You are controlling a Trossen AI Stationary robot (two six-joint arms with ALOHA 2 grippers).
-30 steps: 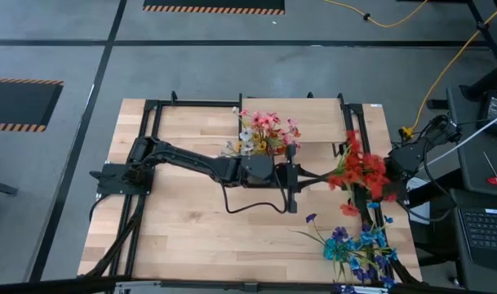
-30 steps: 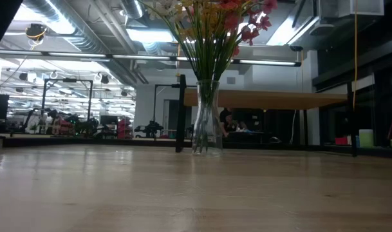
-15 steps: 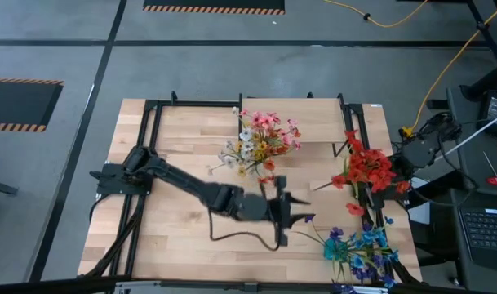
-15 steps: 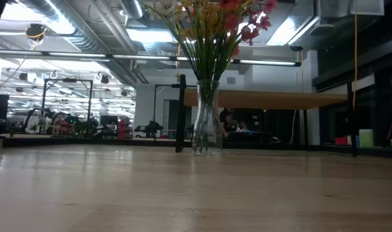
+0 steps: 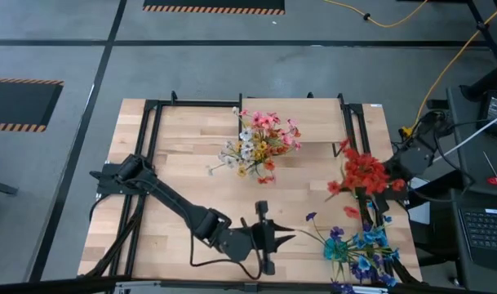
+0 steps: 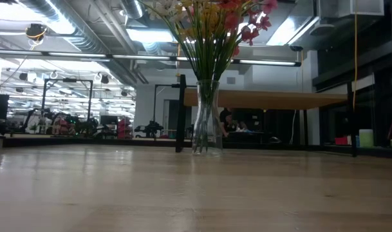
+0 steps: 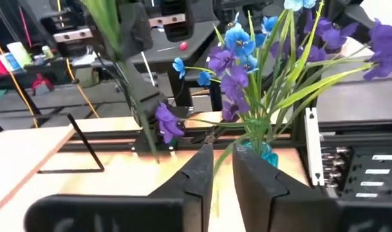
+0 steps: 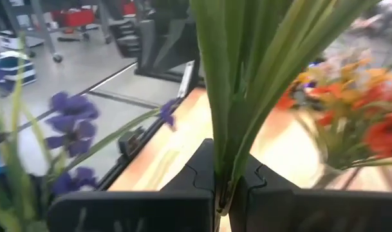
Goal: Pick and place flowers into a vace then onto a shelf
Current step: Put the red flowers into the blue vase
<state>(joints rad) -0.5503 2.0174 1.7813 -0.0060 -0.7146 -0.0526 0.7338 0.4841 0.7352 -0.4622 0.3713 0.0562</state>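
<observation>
Left gripper (image 5: 282, 238) high at near edge, fingers (image 7: 202, 169) a narrow gap apart, nothing between them, nosed toward blue-purple flowers (image 5: 354, 245) at near right — likely lining up on stem. Right gripper (image 8: 223, 193) at right side, clamped on green stems of red flowers (image 5: 364, 173), held upright, probably for vase. Farther back, vase (image 6: 206, 116) already carries mixed bouquet (image 5: 260, 140), by shelf (image 5: 293, 121).

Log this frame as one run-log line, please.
left gripper: near table's front edge, facing blue flowers, nothing held | right gripper: shut on red flowers stems | vase: holds mixed bouquet, on table
</observation>
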